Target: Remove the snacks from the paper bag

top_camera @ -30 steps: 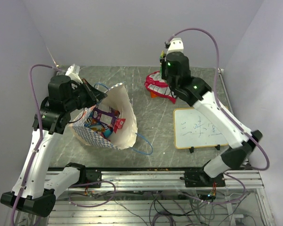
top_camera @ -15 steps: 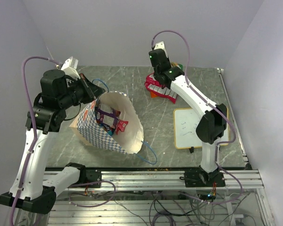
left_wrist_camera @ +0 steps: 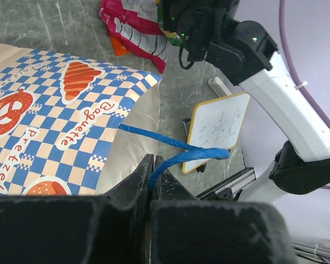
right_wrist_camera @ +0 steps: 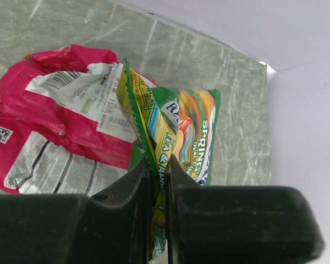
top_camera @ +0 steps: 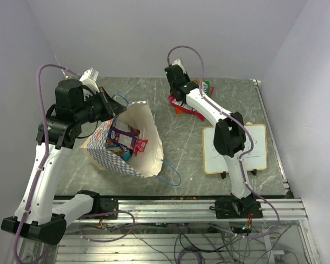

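Green packet point(right_wrist_camera: 187, 126), pinched in right fingers point(right_wrist_camera: 133, 184), is shifted over the red packets point(right_wrist_camera: 60, 110); bag handle point(left_wrist_camera: 176, 157) kept clamped by left fingers point(left_wrist_camera: 136, 184).

The paper bag point(top_camera: 148, 137) is matt cream paper, its handle point(left_wrist_camera: 179, 158) twisted blue string; snacks point(right_wrist_camera: 187, 132) shine in crinkled glossy foil; the table point(top_camera: 181, 148) shows a smooth, grey marbled finish with faint sheen.

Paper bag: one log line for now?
left tool: shut on blue handle | right tool: shut on green packet | paper bag: snacks inside
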`<state>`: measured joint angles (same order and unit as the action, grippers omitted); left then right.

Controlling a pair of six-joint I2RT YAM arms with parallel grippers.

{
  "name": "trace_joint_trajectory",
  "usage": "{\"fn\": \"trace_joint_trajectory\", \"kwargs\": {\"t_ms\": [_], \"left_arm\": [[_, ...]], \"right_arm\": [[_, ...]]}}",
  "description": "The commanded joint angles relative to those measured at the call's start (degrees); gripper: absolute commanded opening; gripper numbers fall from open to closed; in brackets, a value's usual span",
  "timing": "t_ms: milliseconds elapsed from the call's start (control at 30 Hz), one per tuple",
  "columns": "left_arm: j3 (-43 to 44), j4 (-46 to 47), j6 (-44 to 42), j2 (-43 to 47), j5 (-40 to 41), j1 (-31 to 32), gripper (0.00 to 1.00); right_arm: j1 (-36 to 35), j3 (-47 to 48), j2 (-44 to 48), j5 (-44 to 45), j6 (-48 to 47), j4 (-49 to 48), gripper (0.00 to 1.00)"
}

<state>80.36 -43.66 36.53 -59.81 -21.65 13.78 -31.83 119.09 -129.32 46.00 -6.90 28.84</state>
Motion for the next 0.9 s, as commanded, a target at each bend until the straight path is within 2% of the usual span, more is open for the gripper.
{"fn": "trace_joint_trajectory", "kwargs": {"t_ms": [0,333,533,667,867], "left_arm": [[2.9,1.3,-1.2,-0.5,-3.4,0.5,0.07],[3.5,-0.2,-1.0,-1.6,-3.0,0.5,0.07],[1.8,-0.8,-0.3,0.4,-0.8,0.5,0.07],[2.2,-0.9,0.1,0.5,-0.5,0.5,0.07],[4.3,-2.0,0.3,0.4,0.4,0.5,0.07]], "right_arm": [[0.3,2.8,-2.3,1.4,-4.4,-7.7,0.00],[0.2,7.6,-10.9,0.7,-5.3,-7.2,0.00],[0.3,2.6,-11.5,-1.4,-4.6,-8.2,0.00],[0.2,3.4,-12.6,-3.4,-4.6,-7.2,0.00],[0.2,2.2,-12.8,-4.7,-4.0,-6.0,0.08]]}}
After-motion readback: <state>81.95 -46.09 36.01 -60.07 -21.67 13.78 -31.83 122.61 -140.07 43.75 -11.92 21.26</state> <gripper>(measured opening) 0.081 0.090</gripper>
